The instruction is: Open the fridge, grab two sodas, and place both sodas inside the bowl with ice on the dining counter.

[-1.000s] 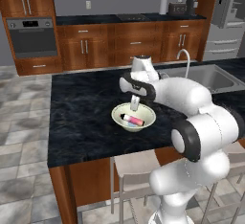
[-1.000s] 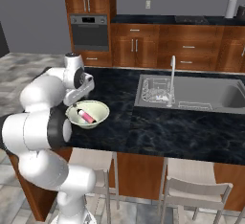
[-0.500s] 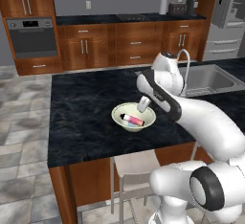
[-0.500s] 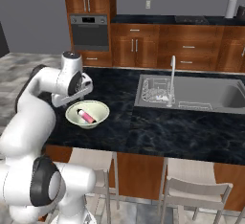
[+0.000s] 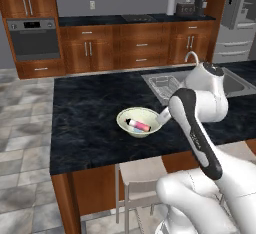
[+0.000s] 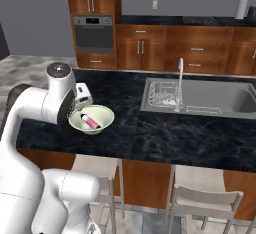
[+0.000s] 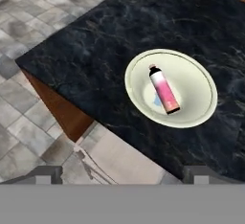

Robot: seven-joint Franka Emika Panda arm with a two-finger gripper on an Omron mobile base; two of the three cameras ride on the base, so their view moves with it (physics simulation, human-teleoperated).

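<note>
One soda, the slim pink one, lies in the bowl on the dark surface; the red can is not in the bowl. The hand, above the bowl's near side, is spread wide and empty; by my judgement the task is half done.

My pincer no longer hangs directly over the bowl; I see it pulled back and up, beside the bowl's rim, with the arm swung toward me.

A cream-white bowl holds a pink soda with a black cap, on the black speckled dining counter with its reddish-brown base.
</note>
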